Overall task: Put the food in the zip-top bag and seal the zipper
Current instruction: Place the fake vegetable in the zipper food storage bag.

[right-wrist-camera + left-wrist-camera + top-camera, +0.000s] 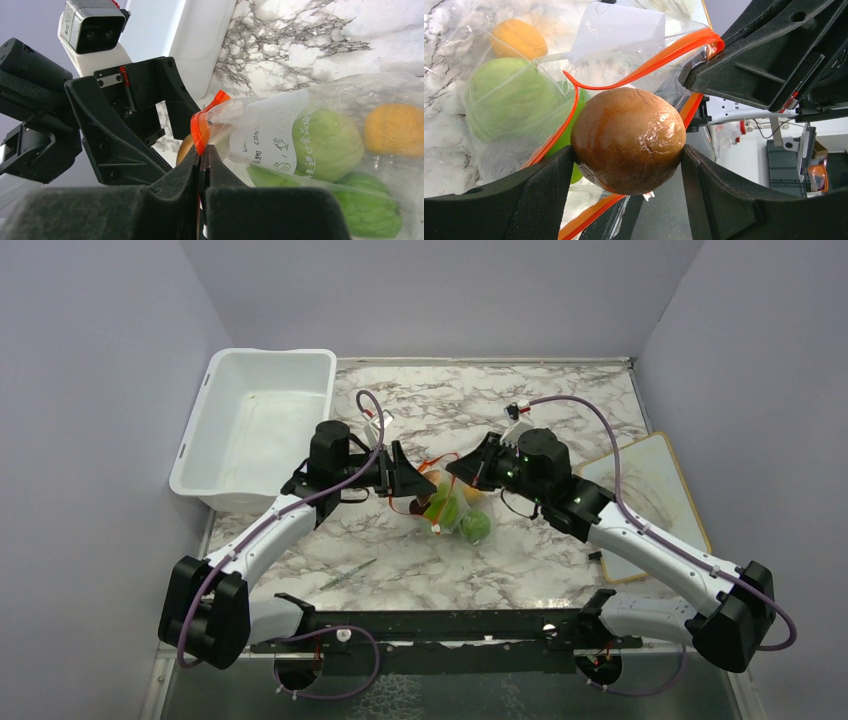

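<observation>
Bag (458,512) at middle of table (520,560), well clear of tub (255,425) and all edges; open marble nearward. Mouth raised, facing left gripper (410,483), which pinches a brown ball (626,140) at the zipper (649,62). Right gripper (202,170) clamps the zipper. Bag's length runs nearward.

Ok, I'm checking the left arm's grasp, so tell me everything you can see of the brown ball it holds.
The brown ball is round, glossy and tan to reddish brown, like smooth plastic. The left gripper clamps it between its two black fingers, one on each side. It sits at the bag's open mouth, the orange zipper strip curving behind it.
</observation>
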Controlling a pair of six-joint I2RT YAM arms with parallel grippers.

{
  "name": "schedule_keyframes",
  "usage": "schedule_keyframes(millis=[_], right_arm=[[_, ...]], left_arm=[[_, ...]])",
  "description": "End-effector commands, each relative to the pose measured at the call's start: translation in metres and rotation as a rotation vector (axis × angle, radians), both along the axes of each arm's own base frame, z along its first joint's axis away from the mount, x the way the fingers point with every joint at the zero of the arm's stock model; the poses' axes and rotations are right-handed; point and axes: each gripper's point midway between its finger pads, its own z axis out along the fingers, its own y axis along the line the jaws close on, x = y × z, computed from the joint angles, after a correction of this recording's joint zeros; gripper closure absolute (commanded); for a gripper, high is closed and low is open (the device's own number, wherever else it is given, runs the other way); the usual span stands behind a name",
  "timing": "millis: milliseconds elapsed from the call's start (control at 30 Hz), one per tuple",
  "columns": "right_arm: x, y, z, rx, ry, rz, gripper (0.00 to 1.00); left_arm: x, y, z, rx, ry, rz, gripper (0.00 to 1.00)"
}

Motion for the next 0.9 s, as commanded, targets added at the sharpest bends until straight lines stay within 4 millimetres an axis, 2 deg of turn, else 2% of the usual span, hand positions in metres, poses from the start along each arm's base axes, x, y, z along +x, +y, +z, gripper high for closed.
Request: schedule_keyframes(millis=[0, 200, 400, 533, 733, 867], right_arm=[[0.000, 0.009, 0.017, 0.042, -0.057, 0.040, 0.99], [-0.001, 0.005, 0.013, 0.028, -0.057, 0.035, 0.99], [-0.005, 0.003, 0.011, 0.017, -0.059, 0.044, 0.99], [-0.006, 0.002, 0.012, 0.017, -0.064, 0.043, 0.99], [-0.011, 0.004, 0.016, 0.001, -0.076, 0.089, 0.99], [-0.021, 0.004, 0.007, -0.034, -0.069, 0.145, 0.99]], left_arm=[[0.002, 0.000, 0.006, 0.029, -0.036, 0.010, 0.24], [0.004, 0.004, 0.016, 0.053, -0.083, 0.033, 0.17], [0.007, 0.007, 0.016, 0.079, -0.094, 0.057, 0.10], [0.007, 0.008, 0.017, 0.083, -0.099, 0.058, 0.09], [0.008, 0.012, 0.030, 0.122, -0.192, 0.053, 0.13], [0.011, 0.021, 0.035, 0.192, -0.280, 0.067, 0.14]])
